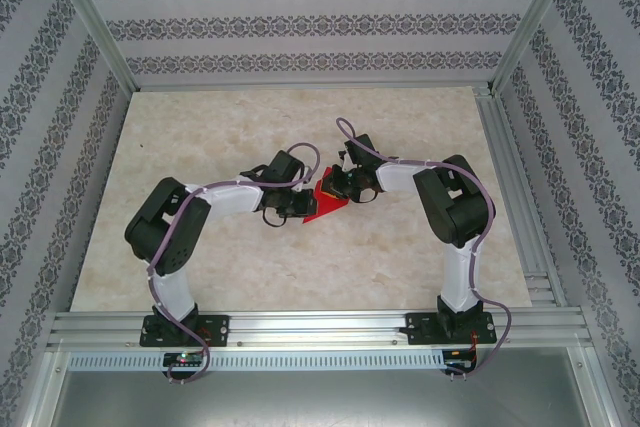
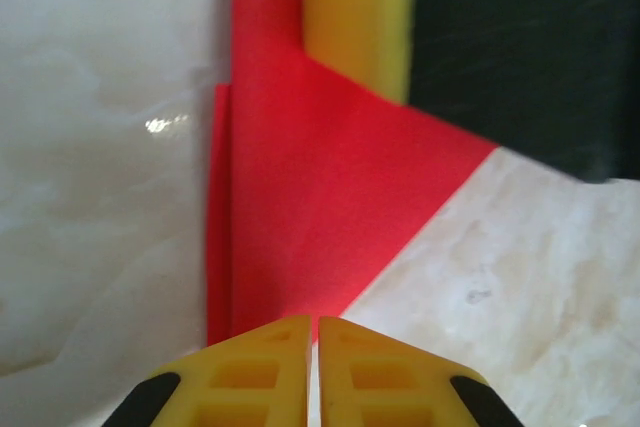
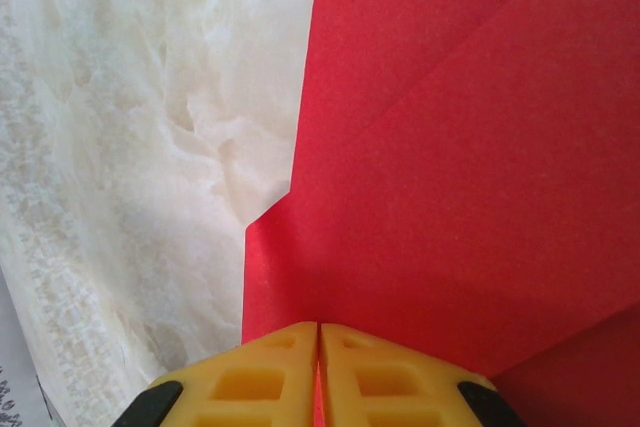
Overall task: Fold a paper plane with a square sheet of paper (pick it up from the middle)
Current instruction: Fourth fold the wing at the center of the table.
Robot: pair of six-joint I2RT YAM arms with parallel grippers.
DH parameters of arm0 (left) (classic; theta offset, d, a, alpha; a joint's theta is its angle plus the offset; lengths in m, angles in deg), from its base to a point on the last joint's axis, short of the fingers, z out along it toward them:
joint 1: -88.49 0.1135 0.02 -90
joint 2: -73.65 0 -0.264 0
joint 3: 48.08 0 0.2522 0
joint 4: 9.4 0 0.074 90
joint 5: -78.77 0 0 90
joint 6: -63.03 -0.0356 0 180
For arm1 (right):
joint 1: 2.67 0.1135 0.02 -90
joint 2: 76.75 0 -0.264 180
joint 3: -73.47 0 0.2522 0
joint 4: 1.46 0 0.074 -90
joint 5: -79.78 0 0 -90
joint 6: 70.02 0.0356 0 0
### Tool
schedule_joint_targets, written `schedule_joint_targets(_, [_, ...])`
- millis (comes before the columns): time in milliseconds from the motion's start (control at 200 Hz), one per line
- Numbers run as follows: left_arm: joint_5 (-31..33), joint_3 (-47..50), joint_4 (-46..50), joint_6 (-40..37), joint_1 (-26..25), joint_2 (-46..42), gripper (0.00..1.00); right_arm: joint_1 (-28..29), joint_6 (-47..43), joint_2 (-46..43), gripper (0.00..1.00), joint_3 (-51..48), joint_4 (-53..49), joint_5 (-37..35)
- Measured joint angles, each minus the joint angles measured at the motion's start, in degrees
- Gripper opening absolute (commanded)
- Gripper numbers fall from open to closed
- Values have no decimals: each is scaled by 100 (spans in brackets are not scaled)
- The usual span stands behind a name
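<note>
The red sheet of paper [image 1: 326,204] lies partly folded at mid-table between my two grippers, with diagonal creases and layered flaps [image 3: 450,197]. My right gripper [image 3: 318,327] is shut on one edge of it, and red shows in the slit between the fingers. From the other side, my left gripper [image 2: 315,322] is shut, its tips resting at the paper's near corner [image 2: 320,207]; the slit between them looks pale, not red. In the left wrist view a yellow finger [image 2: 360,17] of the right gripper sits on the paper's far end. From above, the left gripper [image 1: 298,209] and right gripper [image 1: 340,189] almost meet.
The pale marble table [image 1: 200,147] spreads wide around the paper. Aluminium rails [image 1: 320,325] run along the near edge and the right side [image 1: 510,177]. Patterned walls [image 1: 300,27] close in the back and sides.
</note>
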Motion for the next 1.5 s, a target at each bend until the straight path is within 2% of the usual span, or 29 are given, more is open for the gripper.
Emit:
schedule_joint_targets(260, [352, 46, 57, -22, 0, 50, 5, -24, -2, -17, 12, 0, 2, 4])
schedule_joint_targets(510, [363, 129, -55, -20, 0, 48, 1, -33, -79, -114, 13, -7, -20, 20])
schedule_joint_targets(714, [361, 149, -81, -22, 0, 39, 1, 105, -195, -302, 13, -4, -42, 39])
schedule_joint_targets(1114, [352, 151, -81, -22, 0, 39, 1, 269, -201, -114, 12, -55, -37, 181])
schedule_joint_targets(1499, [326, 170, -79, -240, 0, 39, 0, -63, -588, 59, 12, 92, -168, 560])
